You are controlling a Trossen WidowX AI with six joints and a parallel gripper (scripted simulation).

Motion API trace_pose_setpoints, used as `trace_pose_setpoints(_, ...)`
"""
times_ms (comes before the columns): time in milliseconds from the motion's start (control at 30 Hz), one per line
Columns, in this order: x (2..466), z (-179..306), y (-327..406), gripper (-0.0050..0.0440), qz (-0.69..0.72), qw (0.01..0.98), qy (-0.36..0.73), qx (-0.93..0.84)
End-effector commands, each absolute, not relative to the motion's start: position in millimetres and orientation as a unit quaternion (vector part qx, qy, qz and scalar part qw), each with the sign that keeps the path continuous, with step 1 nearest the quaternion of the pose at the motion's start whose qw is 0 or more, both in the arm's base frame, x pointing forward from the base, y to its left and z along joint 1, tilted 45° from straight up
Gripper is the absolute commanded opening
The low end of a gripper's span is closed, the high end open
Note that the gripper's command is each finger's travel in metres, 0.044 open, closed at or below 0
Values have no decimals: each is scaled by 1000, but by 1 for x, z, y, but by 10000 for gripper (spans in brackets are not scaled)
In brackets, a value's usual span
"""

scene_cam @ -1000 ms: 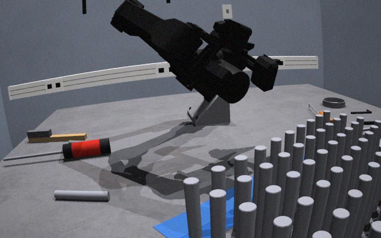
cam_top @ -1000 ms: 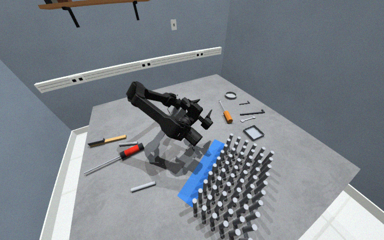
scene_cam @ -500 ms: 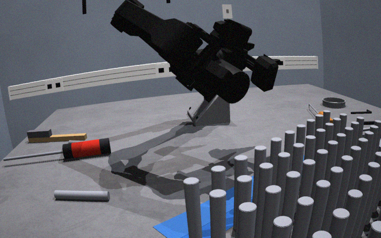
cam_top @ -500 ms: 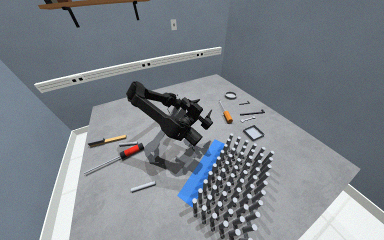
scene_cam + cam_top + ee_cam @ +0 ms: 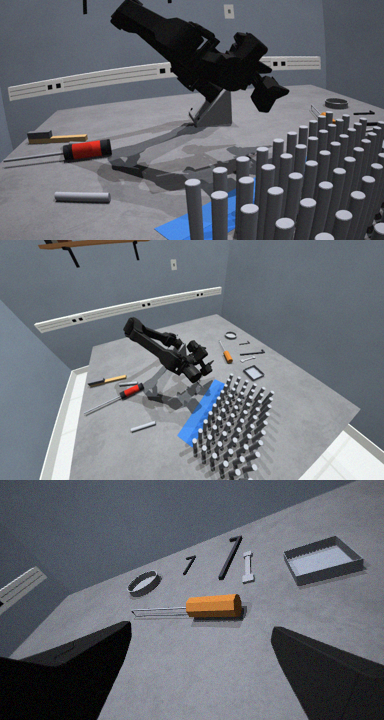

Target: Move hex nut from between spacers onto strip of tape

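The hook pick (image 5: 225, 352), with an orange-brown handle and a thin metal shaft, lies flat on the table right of the arm; the wrist view shows it ahead of the fingers. My gripper (image 5: 208, 366) is open and empty, held above the table and pointing toward the pick; its two dark fingers frame the wrist view (image 5: 200, 680). A blue strip of tape (image 5: 201, 409) lies beside a dense field of standing grey spacers (image 5: 237, 421). The hex nut is hidden among the spacers.
Near the pick lie a ring (image 5: 230, 335), two black hex keys (image 5: 252, 352), a small wrench (image 5: 247, 359) and a shallow tray (image 5: 253, 372). A red-handled screwdriver (image 5: 124, 394), a brush (image 5: 107, 380) and a loose grey cylinder (image 5: 143, 426) lie left.
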State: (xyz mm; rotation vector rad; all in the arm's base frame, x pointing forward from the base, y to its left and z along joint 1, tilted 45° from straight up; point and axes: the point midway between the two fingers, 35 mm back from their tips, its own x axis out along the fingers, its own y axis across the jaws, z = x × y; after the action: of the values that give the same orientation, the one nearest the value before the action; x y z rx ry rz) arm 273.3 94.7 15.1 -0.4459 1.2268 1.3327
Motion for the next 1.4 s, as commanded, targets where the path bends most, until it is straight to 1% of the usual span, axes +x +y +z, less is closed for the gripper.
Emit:
trace_pose_setpoints(0,287,12,91,400,514,636,524,-237)
trace_pose_setpoints(100,290,10,90,400,499,646,524,-245)
trace_pose_setpoints(133,304,10,89,400,479,668,506,-261)
trace_pose_setpoints(167,302,7,84,400,448,677,520,-264)
trace_pose_setpoints(300,318,6,77,400,381,720,507,-280)
trace_pose_setpoints(600,350,21,61,400,227,818,449,-278)
trace_pose_setpoints(667,350,21,61,400,227,818,449,-278)
trace_pose_setpoints(700,361,30,61,400,205,840,420,-276)
trace_pose_setpoints(733,359,31,55,400,171,852,419,-264)
trace_pose_setpoints(1000,375,66,43,400,51,923,321,-206)
trace_pose_setpoints(1133,381,86,39,400,10,948,266,-174)
trace_pose_setpoints(1367,383,87,38,400,7,949,264,-172)
